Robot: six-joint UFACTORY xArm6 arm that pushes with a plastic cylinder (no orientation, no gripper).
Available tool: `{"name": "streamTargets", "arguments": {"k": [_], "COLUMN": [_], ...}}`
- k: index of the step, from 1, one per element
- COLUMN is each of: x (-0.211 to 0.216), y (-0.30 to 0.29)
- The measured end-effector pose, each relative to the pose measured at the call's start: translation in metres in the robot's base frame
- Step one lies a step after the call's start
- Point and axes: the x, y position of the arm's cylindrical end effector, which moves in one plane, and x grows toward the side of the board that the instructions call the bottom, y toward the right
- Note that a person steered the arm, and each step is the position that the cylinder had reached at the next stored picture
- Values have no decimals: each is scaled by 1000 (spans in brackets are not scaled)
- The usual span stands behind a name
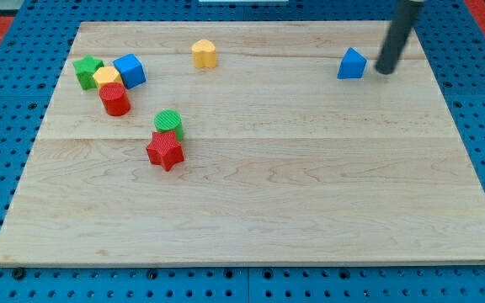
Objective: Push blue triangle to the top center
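Observation:
The blue triangle [352,64] lies on the wooden board [310,185] near the view's top right. My tip [385,70] is just to the triangle's right, a small gap away, about level with it. The dark rod slants up to the view's top right edge.
A yellow heart [204,53] sits at the top centre-left. At the top left a green star [87,71], a yellow block [107,78], a blue cube [130,71] and a red cylinder [114,99] cluster. A green cylinder [169,123] touches a red star [165,151] left of centre.

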Motion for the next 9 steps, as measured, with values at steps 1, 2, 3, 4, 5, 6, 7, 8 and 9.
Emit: {"name": "streamTargets", "arguments": {"k": [1,2,3,4,5,6,7,8,9], "x": [-37,-79,-72,-37,15,2,-55,-28,9], "y": [-41,-86,-14,89,48,-18,-41,-11,35]}}
